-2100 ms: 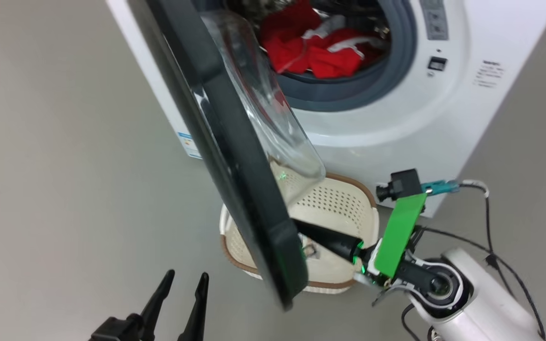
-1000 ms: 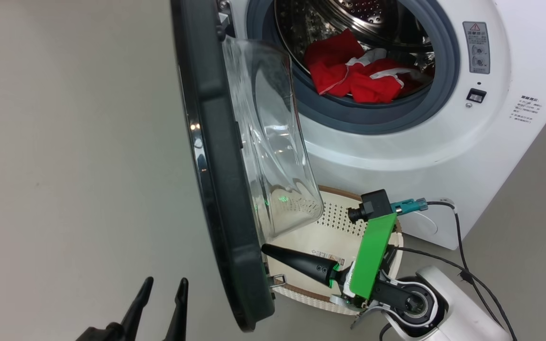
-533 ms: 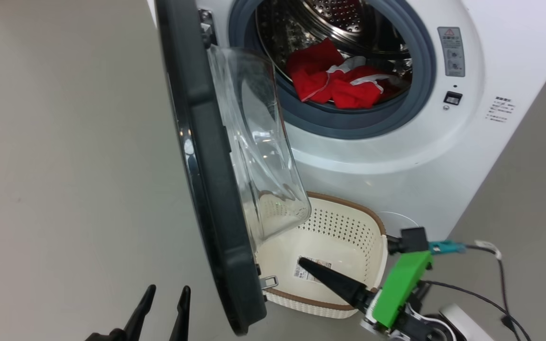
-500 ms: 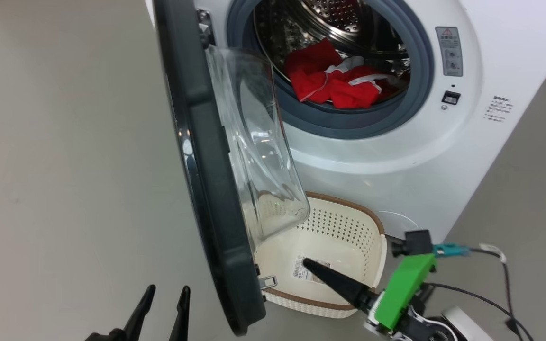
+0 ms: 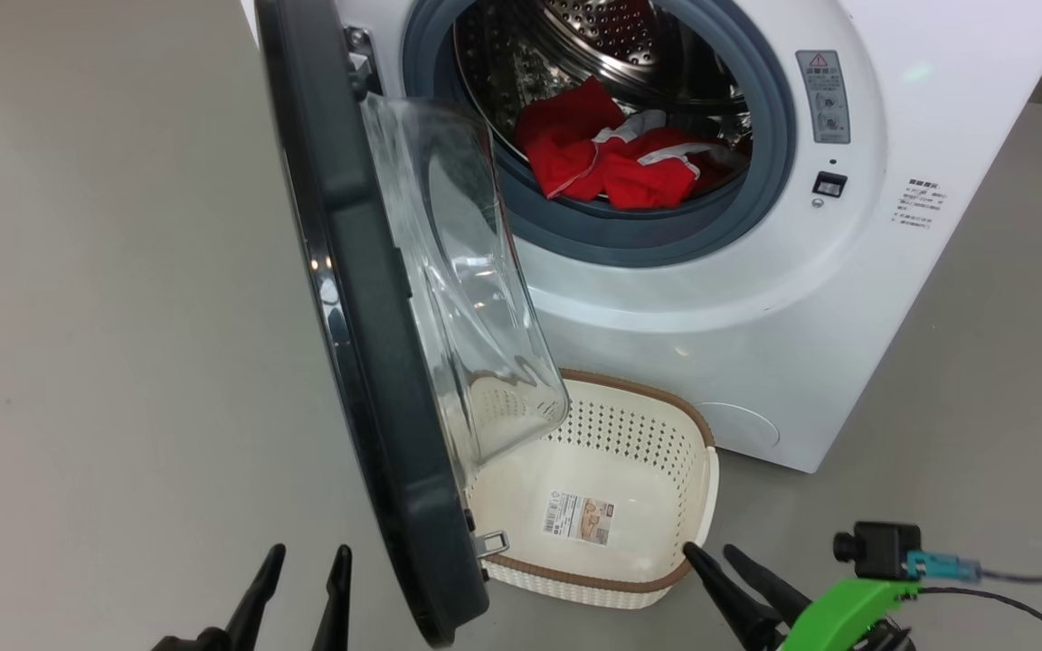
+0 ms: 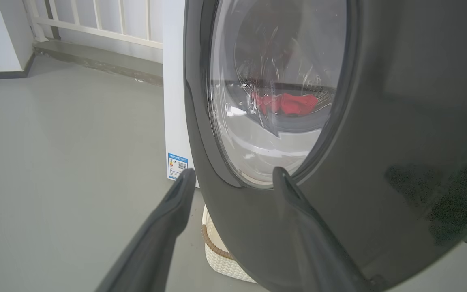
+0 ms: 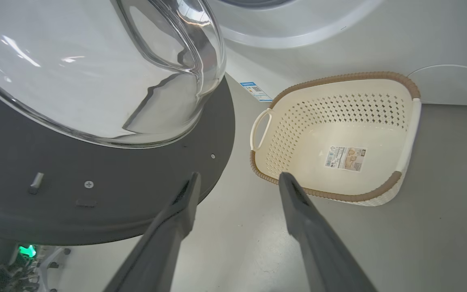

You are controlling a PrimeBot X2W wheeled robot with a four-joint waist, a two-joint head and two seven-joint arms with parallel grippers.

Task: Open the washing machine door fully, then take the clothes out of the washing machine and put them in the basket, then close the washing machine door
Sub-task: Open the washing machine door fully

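The washing machine [image 5: 756,298] stands ahead with its door [image 5: 367,362] swung out, edge-on to me, glass bowl [image 5: 467,298] facing the drum. Red and white clothes [image 5: 620,163] lie in the drum. Below the door sits the cream basket [image 5: 702,488], empty but for a paper label [image 5: 578,518]. My left gripper [image 5: 304,565] is open at the lower left, just outside the door's black rim [image 6: 379,162]. My right gripper [image 5: 709,551] is open at the basket's near right corner, with nothing between its fingers [image 7: 294,194].
Grey floor [image 5: 105,316] spreads to the left of the door. A white railing and wall [image 6: 95,24] stand behind the machine's side. A cable [image 5: 1009,579] trails from the small camera [image 5: 874,547] on my right wrist.
My right gripper has drawn back out of the basket, away from the door's inner side, to the lower right. The head camera has shifted. The left gripper holds its place.
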